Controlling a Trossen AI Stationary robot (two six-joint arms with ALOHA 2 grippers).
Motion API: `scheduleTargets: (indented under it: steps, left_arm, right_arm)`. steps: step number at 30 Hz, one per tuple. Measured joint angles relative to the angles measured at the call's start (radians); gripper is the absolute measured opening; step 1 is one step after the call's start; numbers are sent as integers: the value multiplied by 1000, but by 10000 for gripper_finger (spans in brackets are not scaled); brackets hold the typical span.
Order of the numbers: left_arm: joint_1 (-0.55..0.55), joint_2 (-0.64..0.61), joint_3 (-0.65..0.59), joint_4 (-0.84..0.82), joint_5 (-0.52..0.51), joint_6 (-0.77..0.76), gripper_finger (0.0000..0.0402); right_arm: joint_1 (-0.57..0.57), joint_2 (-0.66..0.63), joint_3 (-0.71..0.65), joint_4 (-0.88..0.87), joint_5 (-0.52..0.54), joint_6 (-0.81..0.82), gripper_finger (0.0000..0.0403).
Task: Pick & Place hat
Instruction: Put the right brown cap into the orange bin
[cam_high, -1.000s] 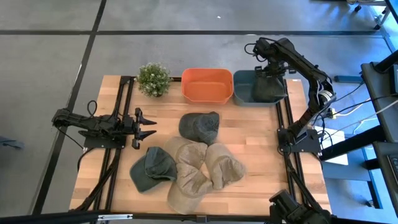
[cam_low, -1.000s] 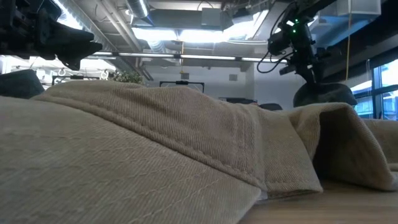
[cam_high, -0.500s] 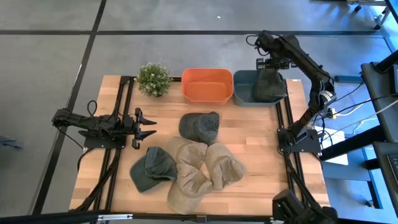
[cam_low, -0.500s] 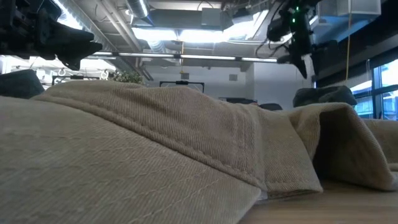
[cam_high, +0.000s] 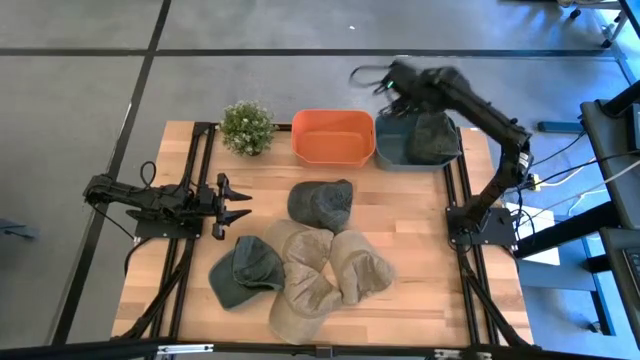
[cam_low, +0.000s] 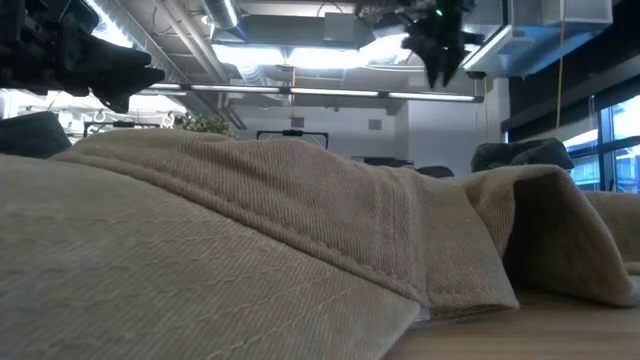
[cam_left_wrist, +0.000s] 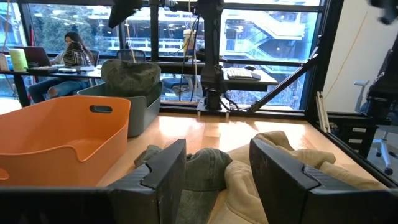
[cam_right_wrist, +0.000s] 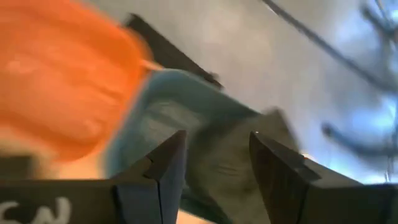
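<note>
One dark hat (cam_high: 433, 138) lies heaped in the blue-grey bin (cam_high: 391, 135) beside the orange bin (cam_high: 333, 136). Right claw (cam_high: 386, 82), jaws apart and empty, hangs above the blue-grey bin; left claw (cam_high: 238, 204), open and empty, waits well clear. Risk: the hat overhangs the rim and may slide out.

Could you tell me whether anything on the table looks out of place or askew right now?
Mostly fine. The dark hat in the blue-grey bin bulges over its rim instead of lying inside.

Dark green hat (cam_high: 433, 137) in grey-blue bin (cam_high: 392, 140), orange bin (cam_high: 333, 137), tan hats (cam_high: 330, 270).
</note>
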Motion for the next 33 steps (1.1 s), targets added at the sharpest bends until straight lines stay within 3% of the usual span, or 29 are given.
scheduleTargets:
  steps: [9, 20, 24, 28, 30, 33]
  left_arm:
    - [0, 0, 0, 0, 0, 0, 173]
    - [0, 0, 0, 0, 1, 0, 173]
    - [0, 0, 0, 0, 2, 0, 173]
    - [0, 0, 0, 0, 4, 0, 173]
    - [0, 0, 0, 0, 4, 0, 173]
    - [0, 0, 0, 0, 4, 0, 173]
  right_arm:
    - [367, 1, -232, 168, -5, -11, 177]
    - [610, -21, -563, 246, -27, 274, 177]
    - [691, -82, -656, 313, -88, 349, 177]
    - [780, -174, -765, 462, -242, 379, 177]
    - [826, -210, -832, 574, -339, 359, 177]
    - [897, -233, -931, 751, -395, 253, 177]
